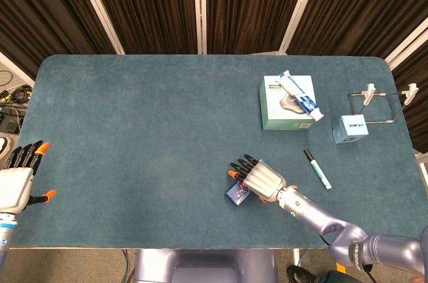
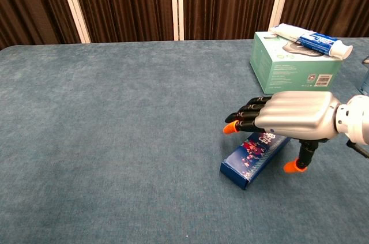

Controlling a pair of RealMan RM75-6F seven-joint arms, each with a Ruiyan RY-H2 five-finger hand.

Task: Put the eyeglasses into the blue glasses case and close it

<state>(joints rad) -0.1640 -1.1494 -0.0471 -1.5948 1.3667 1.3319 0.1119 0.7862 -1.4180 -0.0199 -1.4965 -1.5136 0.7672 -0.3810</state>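
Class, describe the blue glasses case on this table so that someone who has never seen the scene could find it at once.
Start at the teal table and go to its near edge, right of centre, where the right hand hovers. Under it lies the blue glasses case, a long, closed dark blue box. Its red and white speckled print sets it apart from the pale green box farther back.

toothpaste tube (image 1: 301,93) atop box (image 1: 286,110)

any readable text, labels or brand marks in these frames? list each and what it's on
None can be read.
Teal box: small print and a barcode-like label on the front, too small to read.
Toothpaste tube: blue and white lettering, blurred.
Blue glasses case: red and white pattern, no legible words.
Marker: nothing legible.
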